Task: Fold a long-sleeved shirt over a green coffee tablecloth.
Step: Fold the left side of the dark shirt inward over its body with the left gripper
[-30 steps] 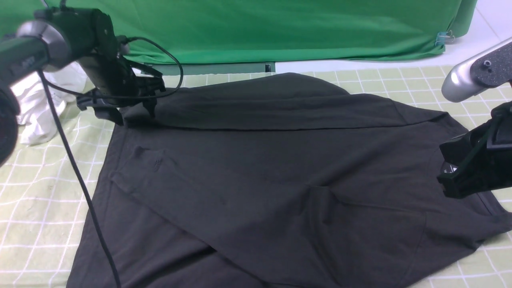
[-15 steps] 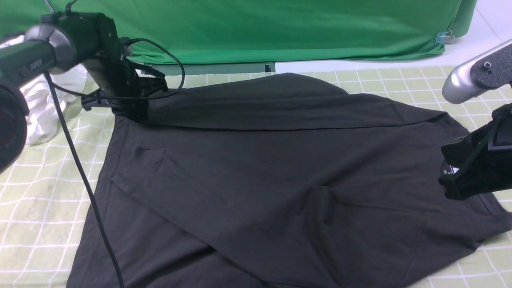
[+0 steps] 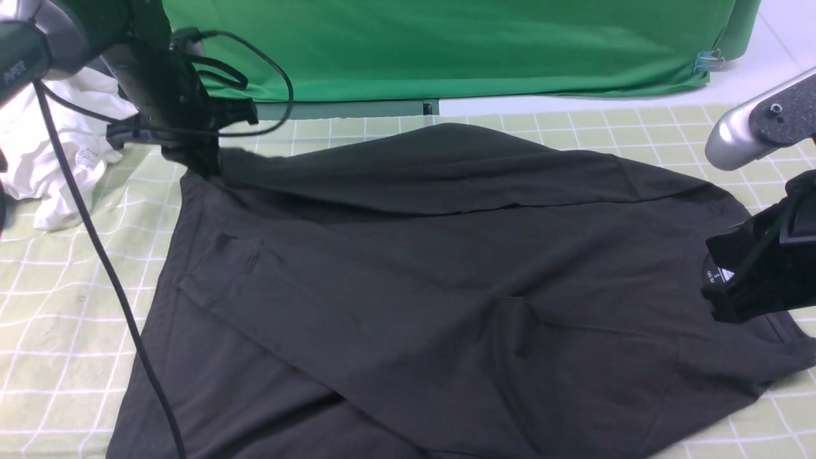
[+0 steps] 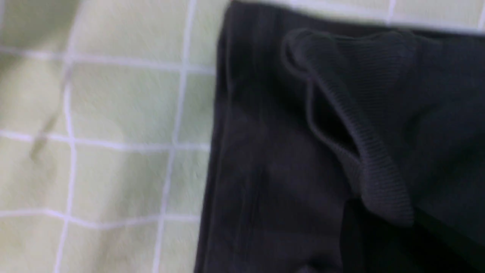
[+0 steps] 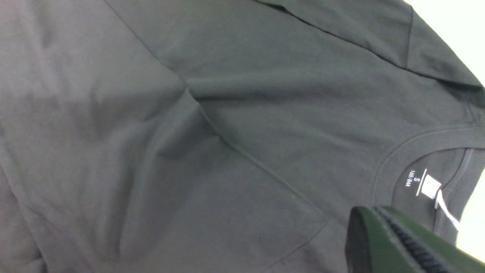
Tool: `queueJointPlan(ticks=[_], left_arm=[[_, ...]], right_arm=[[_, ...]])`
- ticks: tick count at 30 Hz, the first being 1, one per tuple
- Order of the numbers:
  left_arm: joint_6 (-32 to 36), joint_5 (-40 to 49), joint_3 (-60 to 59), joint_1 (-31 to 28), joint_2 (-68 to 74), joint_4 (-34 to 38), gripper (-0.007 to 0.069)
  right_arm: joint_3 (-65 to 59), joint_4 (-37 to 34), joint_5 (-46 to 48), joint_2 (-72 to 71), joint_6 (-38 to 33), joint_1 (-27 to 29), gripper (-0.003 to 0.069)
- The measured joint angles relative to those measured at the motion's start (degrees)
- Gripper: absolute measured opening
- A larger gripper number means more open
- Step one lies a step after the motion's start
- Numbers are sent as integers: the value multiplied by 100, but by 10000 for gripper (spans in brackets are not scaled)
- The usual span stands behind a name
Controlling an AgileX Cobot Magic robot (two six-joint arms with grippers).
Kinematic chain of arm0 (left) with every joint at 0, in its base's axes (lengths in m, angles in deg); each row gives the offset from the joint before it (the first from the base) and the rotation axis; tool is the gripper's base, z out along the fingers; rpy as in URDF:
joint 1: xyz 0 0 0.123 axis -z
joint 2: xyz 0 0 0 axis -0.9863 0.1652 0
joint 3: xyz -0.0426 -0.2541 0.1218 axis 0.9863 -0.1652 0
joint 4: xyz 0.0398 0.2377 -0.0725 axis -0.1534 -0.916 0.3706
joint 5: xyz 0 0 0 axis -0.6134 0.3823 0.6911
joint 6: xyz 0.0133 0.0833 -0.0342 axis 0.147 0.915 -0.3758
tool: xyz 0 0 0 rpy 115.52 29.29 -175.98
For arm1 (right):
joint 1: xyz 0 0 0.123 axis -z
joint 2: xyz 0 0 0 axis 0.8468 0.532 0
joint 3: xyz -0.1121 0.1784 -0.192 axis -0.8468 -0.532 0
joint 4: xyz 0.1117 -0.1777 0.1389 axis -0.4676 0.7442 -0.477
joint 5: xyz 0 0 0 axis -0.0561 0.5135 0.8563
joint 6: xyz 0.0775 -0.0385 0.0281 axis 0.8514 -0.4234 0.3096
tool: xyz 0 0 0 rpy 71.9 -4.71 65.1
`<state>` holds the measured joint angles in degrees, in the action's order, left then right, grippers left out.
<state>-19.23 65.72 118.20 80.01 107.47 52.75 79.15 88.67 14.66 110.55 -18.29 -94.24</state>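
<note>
At far left, a crumpled white garment lies on the wide pale yellow-green tablecloth with thin white grid lines, and a black cable hangs across it. We see bare grid beside the shirt's left edge, in a strip along the far side below the plain bright green backdrop, and at the near right corner.

The left gripper is pinched closed on the far-left corner of the large black soft-knit long-sleeved shirt and holds it raised, so the fabric slopes up to it. The left wrist view shows a ribbed cuff beside the grid, blurred, with the gripper's dark fingers in view at the lower right.

The shirt covers most of the tablecloth. Its long axis runs left to right, with the hem to the left and the neck to the right. One sleeve lies along the far edge and another fold crosses the body diagonally. The picture's bottom edge cuts off the shirt's near side.

At right, the right gripper hovers closed well above the collar and its white neck label. One finger shows near that label. No cloth is caught between its jaws.
</note>
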Motion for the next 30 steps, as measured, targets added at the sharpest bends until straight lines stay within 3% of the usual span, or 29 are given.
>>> queueJointPlan(ticks=[5,13,20,30], left_arm=[[98,269,-215,102,-349,-25,31],[-397,270,-2017,592,-1903,-415,31],[-954,-111,-3612,1049,-2700,-735,31],[-1201,-748,-5047,1138,-3030,-628,33]], right_arm=[[0,139,33,0,-100,0,16],[0,282,45,0,-110,0,17],[0,284,84,0,-128,0,17],[0,279,105,0,-188,0,18]])
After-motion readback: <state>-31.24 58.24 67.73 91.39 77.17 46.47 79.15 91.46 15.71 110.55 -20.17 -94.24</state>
